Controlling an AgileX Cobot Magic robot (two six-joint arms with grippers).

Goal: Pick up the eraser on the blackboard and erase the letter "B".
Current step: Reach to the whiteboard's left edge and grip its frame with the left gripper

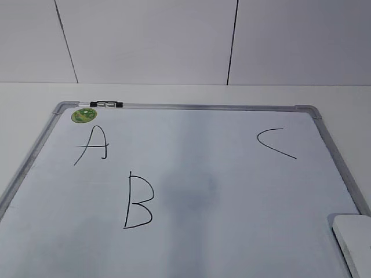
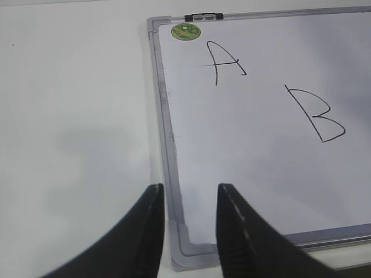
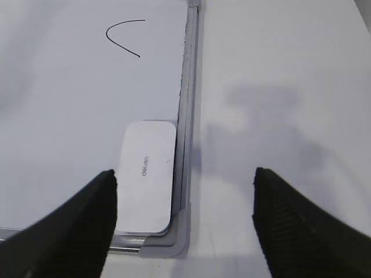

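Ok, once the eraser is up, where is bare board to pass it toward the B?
Open stretch: the blank middle of the blackboard, between the letter "B" and the "C". The eraser sits tight against the right frame. Upper left is crowded: "A", green sticker.

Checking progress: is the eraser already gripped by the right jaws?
No, the eraser lies flat on the blackboard, jaws wide open above it.

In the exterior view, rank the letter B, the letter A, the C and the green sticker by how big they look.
Largest to smallest as they appear:
1. letter "B"
2. letter "A" and letter "C": too alike to separate
3. green sticker
The B lies nearer the camera, so its lead may be partly perspective.
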